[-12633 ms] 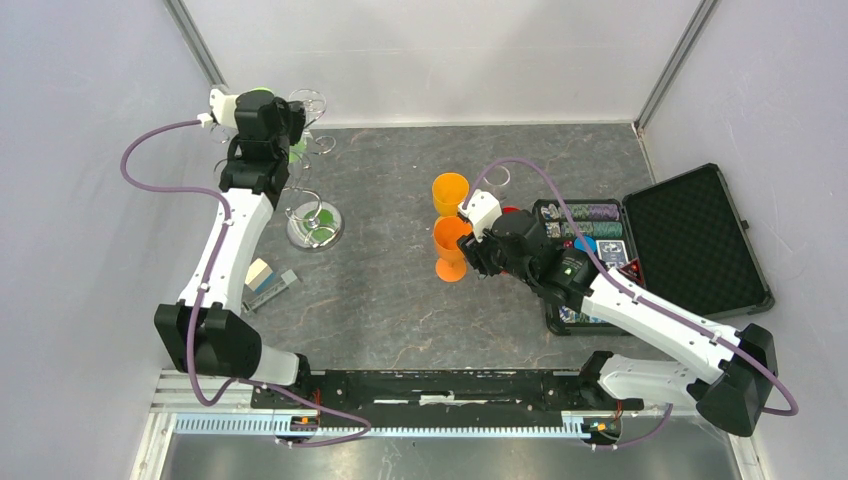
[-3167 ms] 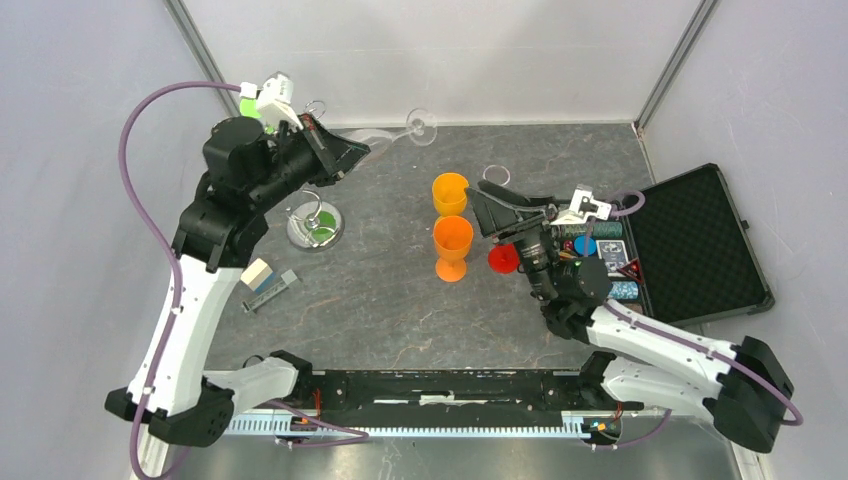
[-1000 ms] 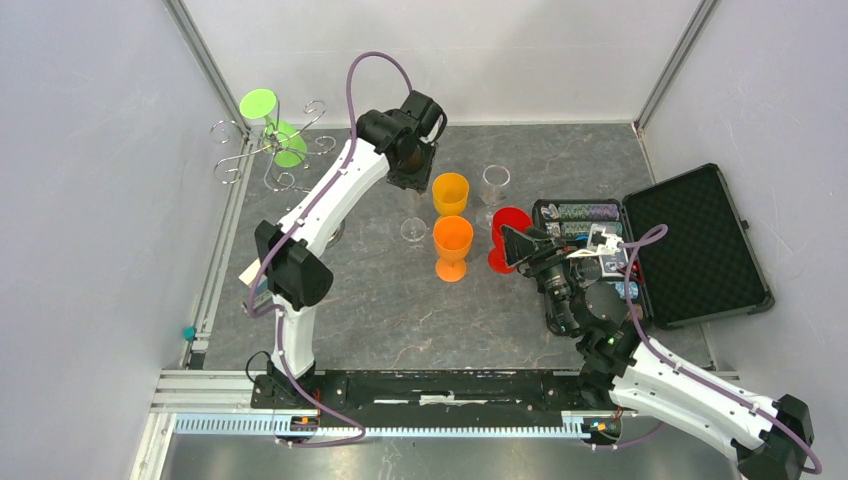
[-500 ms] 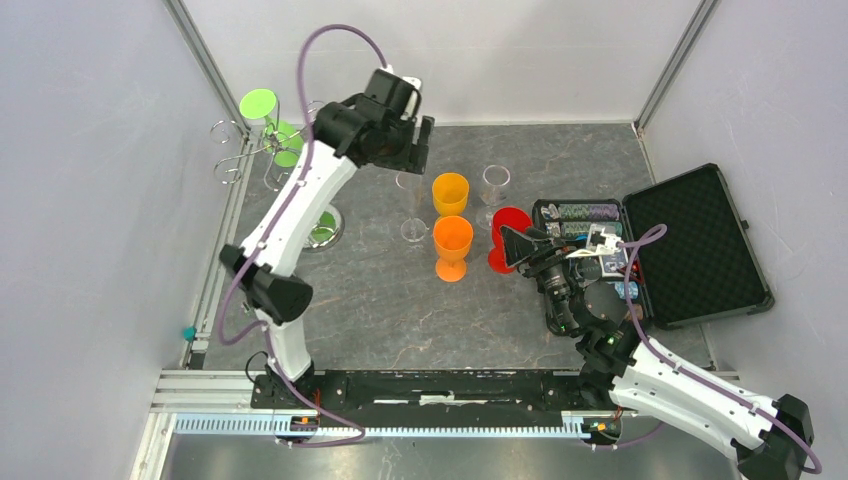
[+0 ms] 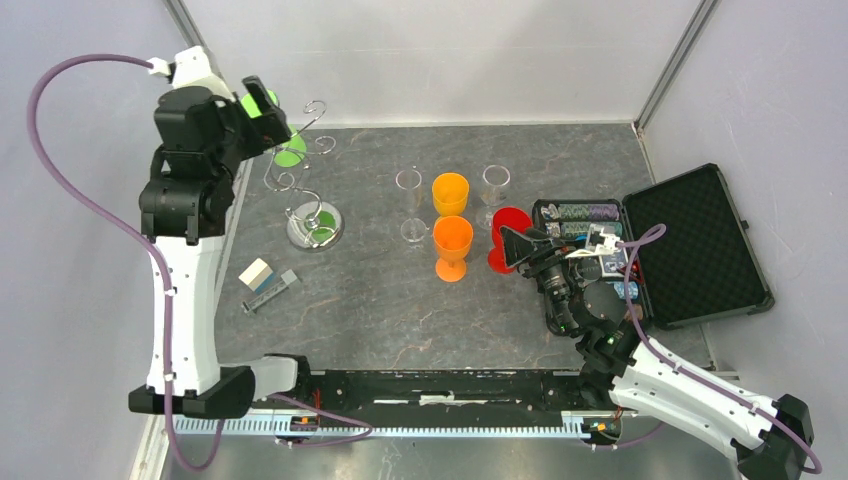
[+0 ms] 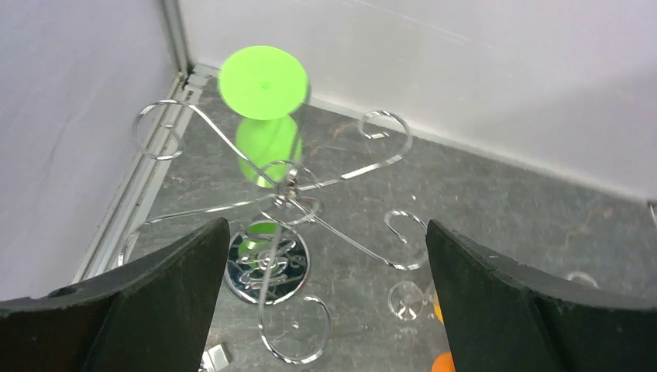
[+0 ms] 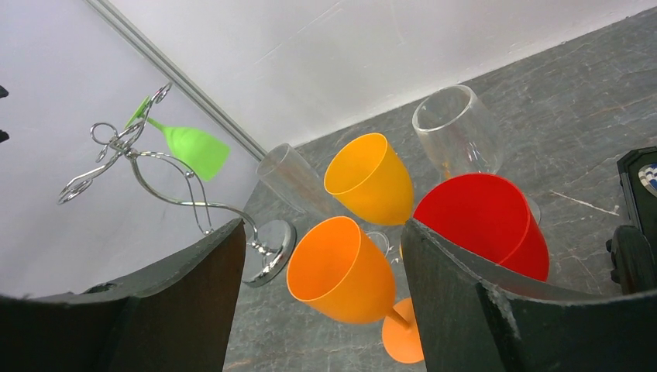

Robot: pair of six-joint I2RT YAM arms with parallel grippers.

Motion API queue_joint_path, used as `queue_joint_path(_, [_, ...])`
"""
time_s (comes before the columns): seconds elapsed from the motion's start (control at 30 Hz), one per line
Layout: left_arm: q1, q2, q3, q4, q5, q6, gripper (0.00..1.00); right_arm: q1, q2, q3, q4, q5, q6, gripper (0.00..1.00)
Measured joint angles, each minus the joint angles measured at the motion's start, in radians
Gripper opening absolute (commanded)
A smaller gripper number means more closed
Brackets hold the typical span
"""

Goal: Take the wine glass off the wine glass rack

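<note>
The left gripper [image 6: 325, 232] was wide open and held nothing. Below it, in the middle of the left wrist picture, stood the wine glass rack [image 6: 267, 262]. The green wine glass [image 6: 267, 147] hung upside down on it, a bit up and left of the middle. I think this was the reaching step. Next, it must go down, close softly on the glass and slide it off the rack. The right gripper [image 7: 321, 232] was open and empty, beside the red glass [image 7: 480, 217].
</note>
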Motion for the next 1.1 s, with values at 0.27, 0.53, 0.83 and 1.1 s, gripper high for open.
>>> queue_joint_path(0.27, [0.349,0.116,0.026,0.025,0.255,-0.138,0.73,0.000,-0.001,0.000,-0.008,0.000,0.000,0.78])
queue_joint_path(0.53, [0.445,0.227,-0.011,0.106,0.436,-0.298,0.62,0.000,-0.001,0.000,-0.019,0.008,0.000,0.78])
queue_joint_path(0.83, [0.449,0.232,-0.087,0.246,0.464,-0.453,0.65,0.000,-0.002,0.000,-0.028,0.012,-0.001,0.78])
queue_joint_path(1.1, [0.449,0.242,-0.123,0.278,0.429,-0.523,0.66,0.000,-0.002,0.000,-0.044,0.019,-0.001,0.78])
